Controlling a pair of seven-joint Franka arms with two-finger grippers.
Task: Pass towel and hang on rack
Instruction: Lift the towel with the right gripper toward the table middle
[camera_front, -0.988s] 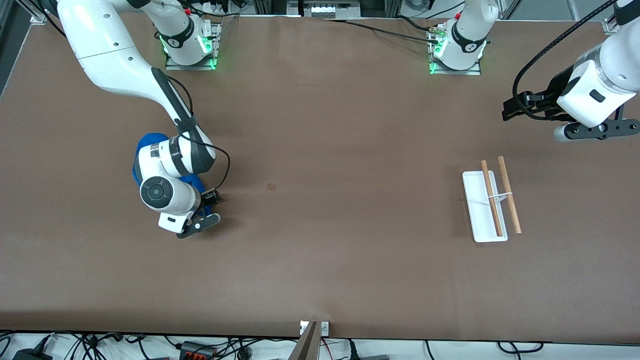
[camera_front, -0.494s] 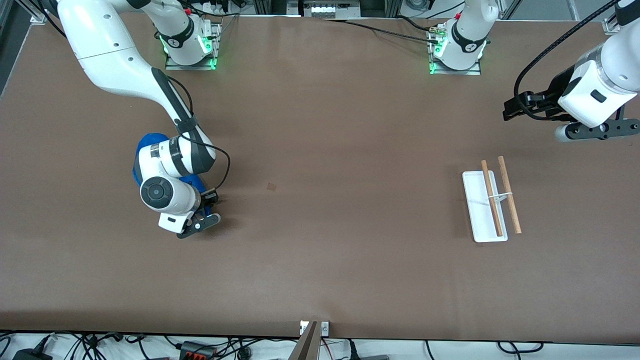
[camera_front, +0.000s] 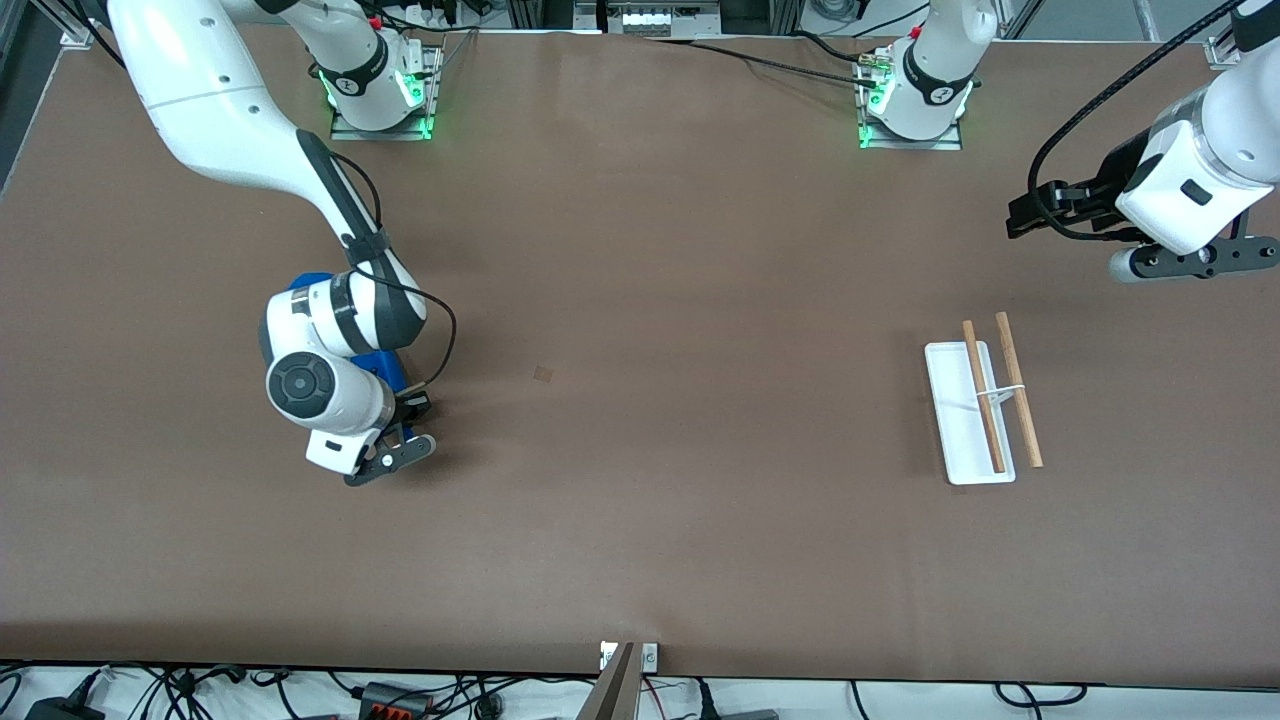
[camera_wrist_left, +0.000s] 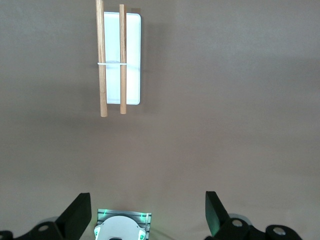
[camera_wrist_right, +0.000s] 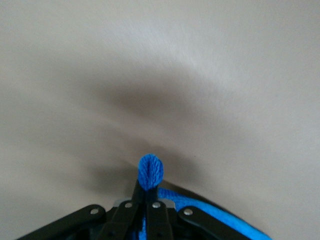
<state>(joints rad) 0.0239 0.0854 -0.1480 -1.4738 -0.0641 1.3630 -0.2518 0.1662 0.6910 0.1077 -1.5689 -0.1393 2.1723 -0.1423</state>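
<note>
The blue towel (camera_front: 386, 369) hangs bunched under my right arm's wrist, mostly hidden by it. My right gripper (camera_front: 388, 452) is shut on a fold of the towel (camera_wrist_right: 150, 170), which sticks out past the closed fingertips (camera_wrist_right: 149, 192); the towel's lower part trails down to the table. The rack (camera_front: 962, 412), a white base with two wooden rods (camera_front: 1018, 390), stands toward the left arm's end of the table. It also shows in the left wrist view (camera_wrist_left: 131, 60). My left gripper (camera_front: 1180, 262) waits open and empty over bare table beside the rack, its fingers (camera_wrist_left: 215, 212) wide apart.
A brown mat covers the table (camera_front: 680, 300). A small dark mark (camera_front: 543, 373) lies on it between the towel and the rack. The arm bases (camera_front: 912, 110) stand along the table's edge farthest from the front camera.
My right arm has risen a little and shifted toward its own end of the table with the towel in its grip; less blue shows beneath it. The left arm has not moved.
</note>
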